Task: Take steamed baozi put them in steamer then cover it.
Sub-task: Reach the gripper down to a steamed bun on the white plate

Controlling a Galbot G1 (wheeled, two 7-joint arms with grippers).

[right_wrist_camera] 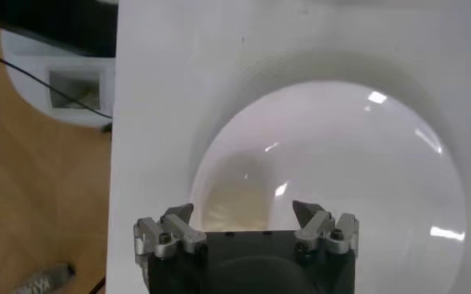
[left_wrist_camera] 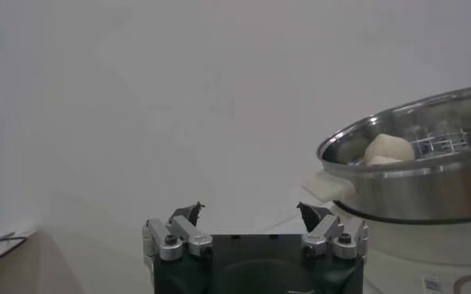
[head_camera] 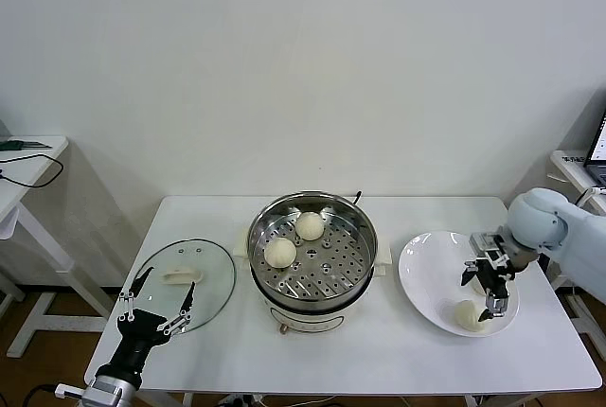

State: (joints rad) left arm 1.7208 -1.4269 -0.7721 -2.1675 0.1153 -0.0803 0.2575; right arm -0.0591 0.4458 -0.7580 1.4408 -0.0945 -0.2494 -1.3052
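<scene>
Baozi point(head_camera: 280, 252): two sit in the steamer point(head_camera: 312, 286), two wait on the plate point(head_camera: 426, 265) at 3 o'clock under the right gripper point(head_camera: 490, 286), jaws apart for grasping; left gripper point(head_camera: 156, 298), also apart, idles by the cover point(head_camera: 213, 279) at 9 o'clock

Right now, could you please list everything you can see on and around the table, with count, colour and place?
Round stainless steel steamer pot: one, shiny silver on a white base, table centre.
Cream-white baozi buns in the steamer: two, on the perforated tray, second at.
Cream-white baozi buns on the plate: two, one near edge, one partly hidden by the right gripper.
Flat round white plate: one, right of the steamer.
Clear glass lid with white handle: one, lying flat left of the steamer.
White table: one, holding everything.
Left gripper: black, open, over the lid's near edge.
Right gripper: black, open, over the plate beside the buns.
</scene>
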